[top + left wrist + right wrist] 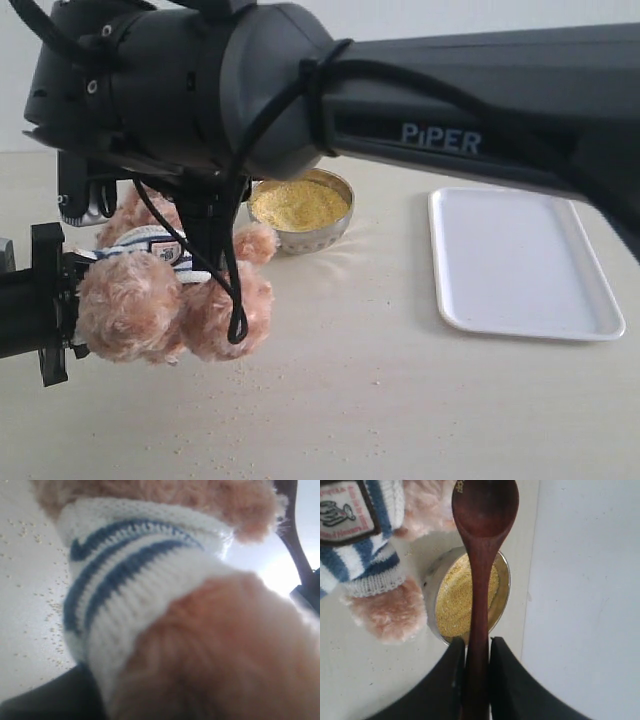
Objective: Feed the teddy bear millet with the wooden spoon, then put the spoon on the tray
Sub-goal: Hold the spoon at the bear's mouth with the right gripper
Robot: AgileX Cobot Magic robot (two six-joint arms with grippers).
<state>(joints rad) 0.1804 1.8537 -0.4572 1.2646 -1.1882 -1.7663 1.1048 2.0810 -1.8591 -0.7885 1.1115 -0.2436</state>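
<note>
The right gripper (477, 647) pinches the thin dark wooden spoon (481, 555) over the yellow millet (462, 595), beside the fluffy striped teddy bear (150, 300). The spoon looks empty, so scooping probably comes next.

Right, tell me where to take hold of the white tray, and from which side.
Probably best by the raised rim of the tray, midway along the edge nearest the exterior camera. Come from above, one finger inside the rim and one outside. The tray lies flat on the table, so the low rim is the only part that stands up, and that edge has open table before it.
</note>
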